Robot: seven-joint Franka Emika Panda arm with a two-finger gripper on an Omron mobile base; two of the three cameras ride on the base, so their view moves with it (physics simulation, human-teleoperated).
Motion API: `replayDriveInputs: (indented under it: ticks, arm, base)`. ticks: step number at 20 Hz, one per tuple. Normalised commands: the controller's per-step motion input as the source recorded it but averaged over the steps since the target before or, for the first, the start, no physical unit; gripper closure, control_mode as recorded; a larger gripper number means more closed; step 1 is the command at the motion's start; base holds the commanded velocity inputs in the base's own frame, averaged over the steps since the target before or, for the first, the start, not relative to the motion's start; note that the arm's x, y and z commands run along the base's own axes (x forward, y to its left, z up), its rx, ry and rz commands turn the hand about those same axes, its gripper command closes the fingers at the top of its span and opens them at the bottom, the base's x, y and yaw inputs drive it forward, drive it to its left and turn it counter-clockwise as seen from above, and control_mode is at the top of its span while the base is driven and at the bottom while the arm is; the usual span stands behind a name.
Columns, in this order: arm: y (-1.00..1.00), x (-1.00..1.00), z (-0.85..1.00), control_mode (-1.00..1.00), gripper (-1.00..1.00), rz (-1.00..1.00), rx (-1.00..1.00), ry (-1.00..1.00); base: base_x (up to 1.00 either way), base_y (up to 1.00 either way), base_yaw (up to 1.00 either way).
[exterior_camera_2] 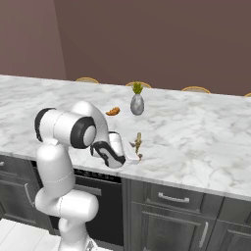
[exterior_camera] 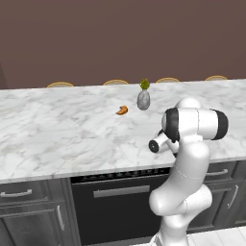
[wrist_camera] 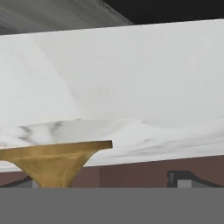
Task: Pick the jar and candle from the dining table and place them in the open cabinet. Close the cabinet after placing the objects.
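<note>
The candle (exterior_camera_2: 138,141) stands in its small gold holder near the front edge of the white marble dining table (exterior_camera_2: 196,132). My gripper (exterior_camera_2: 131,153) is low at that edge, right beside the candle's base, reaching in from the left. In the hand view, which is rolled upside down, the gold holder (wrist_camera: 54,164) is very close, between the open gripper (wrist_camera: 100,181) tips and nearer one side. The dark fingertips (wrist_camera: 181,178) stand wide apart and touch nothing. The jar and the cabinet are out of view.
A grey egg-shaped vase (exterior_camera_2: 137,104) with a green sprig and an orange croissant (exterior_camera_2: 113,111) sit farther back on the table. Chair backs (exterior_camera_2: 195,89) line the far edge. Dark drawer fronts (exterior_camera_2: 171,198) with bar handles run below the front edge.
</note>
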Motion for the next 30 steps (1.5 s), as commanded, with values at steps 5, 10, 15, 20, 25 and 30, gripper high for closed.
replayDriveInputs:
  ticks: [5,10,15,20,25,30]
  arm:
    - [-0.01,0.13,-0.03,-1.0,1.0,0.0,0.0,-0.04]
    - [0.0,0.01,0.0,-1.0,1.0,0.0,0.0,-0.11]
    - [0.0,0.0,0.0,-1.0,1.0,0.0,0.0,-0.02]
    - [0.0,-0.11,0.05,-1.0,1.0,0.0,-0.01,-0.02]
    - [0.0,-0.25,0.32,-1.0,1.0,0.0,-0.07,-0.06]
    - [0.0,-0.22,0.44,-1.0,1.0,0.0,-0.11,-0.05]
  base:
    - [0.0,0.0,0.0]
    - [0.0,0.0,0.0]
    - [0.0,0.0,0.0]
    - [0.0,0.0,0.0]
    - [0.0,0.0,0.0]
    - [0.0,0.0,0.0]
